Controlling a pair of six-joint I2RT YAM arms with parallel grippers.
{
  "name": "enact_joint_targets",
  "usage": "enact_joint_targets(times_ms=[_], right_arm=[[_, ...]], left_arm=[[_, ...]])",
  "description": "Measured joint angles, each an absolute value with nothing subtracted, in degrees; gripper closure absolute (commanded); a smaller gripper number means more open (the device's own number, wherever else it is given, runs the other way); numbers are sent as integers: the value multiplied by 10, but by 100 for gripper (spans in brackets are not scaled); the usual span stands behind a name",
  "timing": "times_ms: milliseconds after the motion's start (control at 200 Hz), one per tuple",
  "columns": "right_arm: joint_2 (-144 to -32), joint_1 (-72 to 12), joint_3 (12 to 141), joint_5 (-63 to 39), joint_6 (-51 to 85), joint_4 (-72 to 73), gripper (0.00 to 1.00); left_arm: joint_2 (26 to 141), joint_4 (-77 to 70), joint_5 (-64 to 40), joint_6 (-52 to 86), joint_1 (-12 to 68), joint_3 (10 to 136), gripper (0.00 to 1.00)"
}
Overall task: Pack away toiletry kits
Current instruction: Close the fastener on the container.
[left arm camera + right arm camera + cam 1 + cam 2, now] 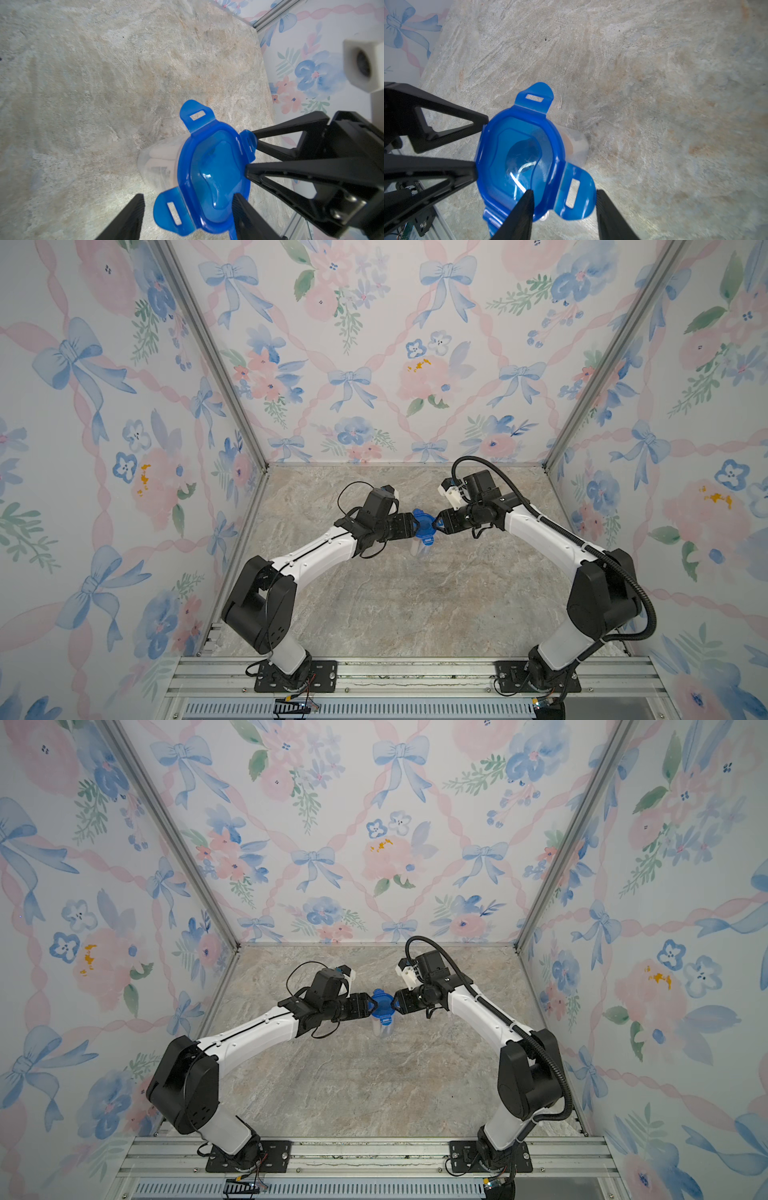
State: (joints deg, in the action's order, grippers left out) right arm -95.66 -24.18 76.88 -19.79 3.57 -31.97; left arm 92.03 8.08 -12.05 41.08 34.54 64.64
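Lid, blue, caps clear cup on desk. Flanking it, left jaws and right jaws stand part open, gripping nothing.

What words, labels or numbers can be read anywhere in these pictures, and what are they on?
No text can be read with certainty.
Small white lettering on a black robot part: too small and tilted to read.
Dark print on a white tube inside the clear plastic cup: blurred through the cup wall.
Blue lid: no lettering visible.
Floral walls and stone-patterned tabletop: no text.
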Motion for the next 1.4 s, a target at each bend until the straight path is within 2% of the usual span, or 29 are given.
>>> enact_joint_targets(times_ms=[385,595,700,910,1400], right_arm=[[-950,-253,778,-147,25,-331,46],[-936,-257,780,-143,21,-333,45],[-925,-261,780,-136,20,-335,44],[-921,-270,808,-112,10,-356,46],[-966,-275,828,-144,8,-365,46]], left_arm=[[923,83,-124,411,349,647,39],[923,84,-119,406,349,647,28],[919,93,-109,404,349,647,26],[890,107,-98,404,350,647,32],[888,109,-103,420,365,648,44]])
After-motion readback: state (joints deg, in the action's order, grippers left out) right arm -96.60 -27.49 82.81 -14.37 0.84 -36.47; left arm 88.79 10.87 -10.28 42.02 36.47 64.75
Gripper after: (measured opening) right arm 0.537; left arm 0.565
